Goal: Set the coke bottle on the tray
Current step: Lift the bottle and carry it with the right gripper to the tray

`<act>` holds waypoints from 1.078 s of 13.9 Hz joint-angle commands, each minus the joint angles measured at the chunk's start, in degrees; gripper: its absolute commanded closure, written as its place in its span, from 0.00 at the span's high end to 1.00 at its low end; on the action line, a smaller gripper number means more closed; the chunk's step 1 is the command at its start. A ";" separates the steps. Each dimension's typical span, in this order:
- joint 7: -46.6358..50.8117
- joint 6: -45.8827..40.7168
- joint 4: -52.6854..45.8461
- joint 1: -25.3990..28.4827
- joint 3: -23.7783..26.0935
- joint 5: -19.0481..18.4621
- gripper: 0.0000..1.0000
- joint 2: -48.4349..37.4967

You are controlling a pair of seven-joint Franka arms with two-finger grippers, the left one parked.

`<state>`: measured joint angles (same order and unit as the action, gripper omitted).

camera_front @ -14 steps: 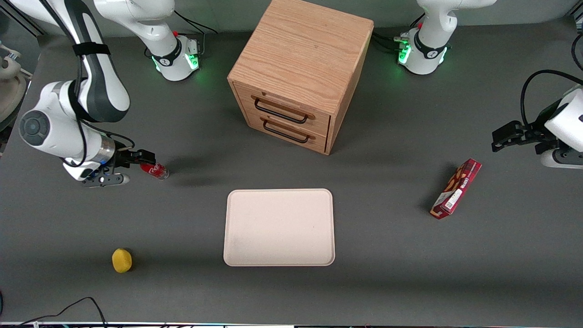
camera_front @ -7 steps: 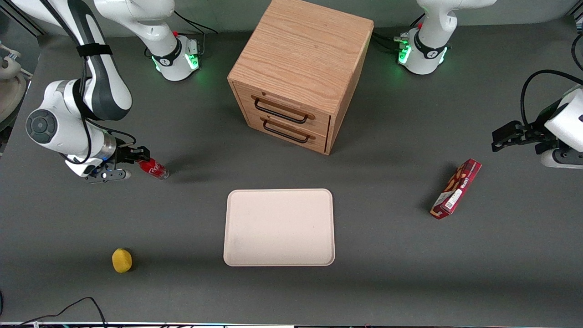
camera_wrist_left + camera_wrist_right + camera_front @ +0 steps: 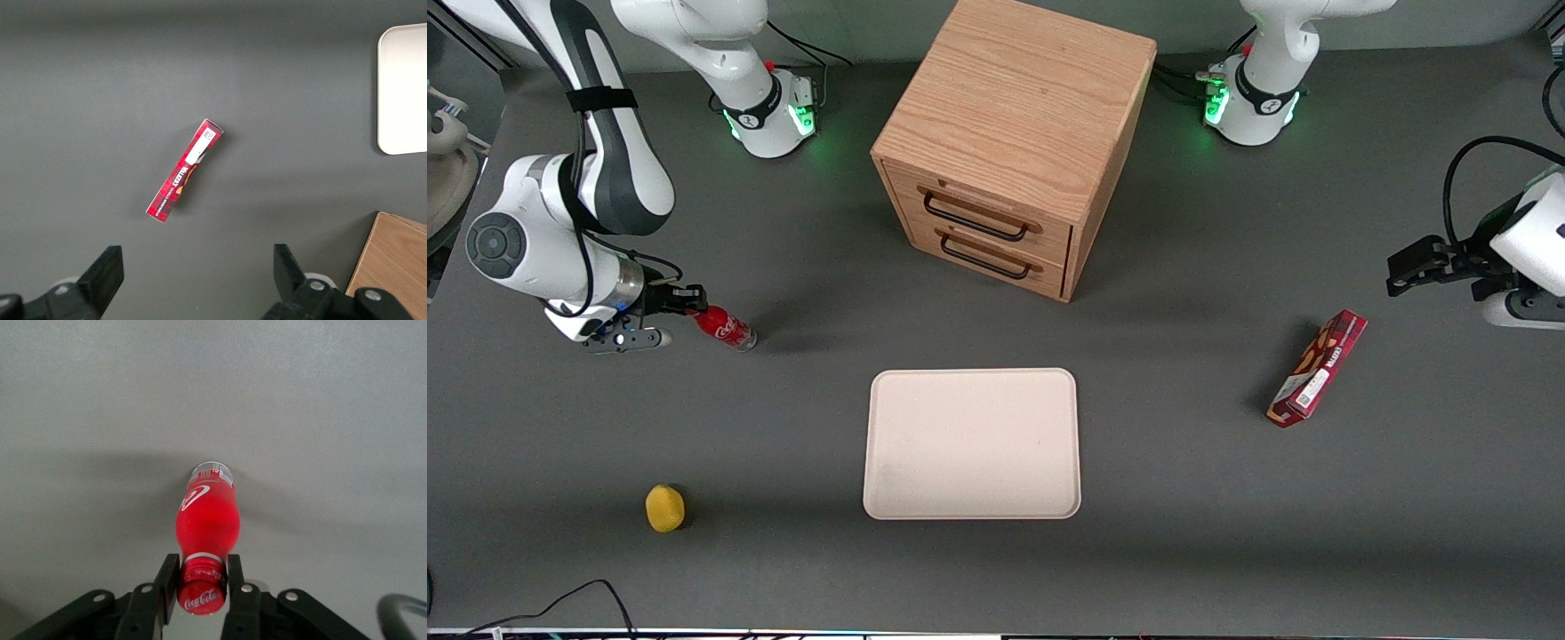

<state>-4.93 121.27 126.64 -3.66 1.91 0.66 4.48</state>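
The coke bottle (image 3: 727,328) is small and red, and stands upright with its clear base on the grey table toward the working arm's end. My right gripper (image 3: 688,310) is shut on its red cap. In the right wrist view both black fingers (image 3: 166,579) press the sides of the cap, and the coke bottle (image 3: 206,519) extends away from them with its white logo showing. The tray (image 3: 971,443), pale cream with rounded corners, lies flat near the table's middle, nearer the front camera than the bottle. An edge of the tray (image 3: 403,87) shows in the left wrist view.
A wooden two-drawer cabinet (image 3: 1014,142) stands farther from the camera than the tray. A red snack box (image 3: 1318,368) lies toward the parked arm's end and also appears as the snack box (image 3: 185,171) there. A yellow lemon-sized object (image 3: 665,508) sits near the front edge.
My gripper has come down a little and closed on the cap. The bottle's base has stayed in place.
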 commanded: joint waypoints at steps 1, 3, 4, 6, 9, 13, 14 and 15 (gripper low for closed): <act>-0.78 0.45 1.33 -0.38 0.63 -0.05 0.13 -1.58; -0.34 0.45 0.98 -0.21 0.90 0.04 0.00 -1.58; -0.26 0.37 0.55 -0.03 1.42 0.04 0.00 -1.58; 3.07 -0.42 -1.99 0.14 3.44 0.04 0.00 -1.41; 12.54 -9.36 -12.68 0.23 9.84 0.57 0.00 -0.27; 26.35 -15.63 -35.18 1.11 18.46 0.31 0.00 11.65; 28.38 -15.63 -39.84 3.03 18.57 -0.04 0.00 15.43; 29.53 -15.54 -44.15 5.31 18.22 -0.39 0.00 19.56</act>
<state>20.73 108.16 96.09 -1.45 20.21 0.93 11.81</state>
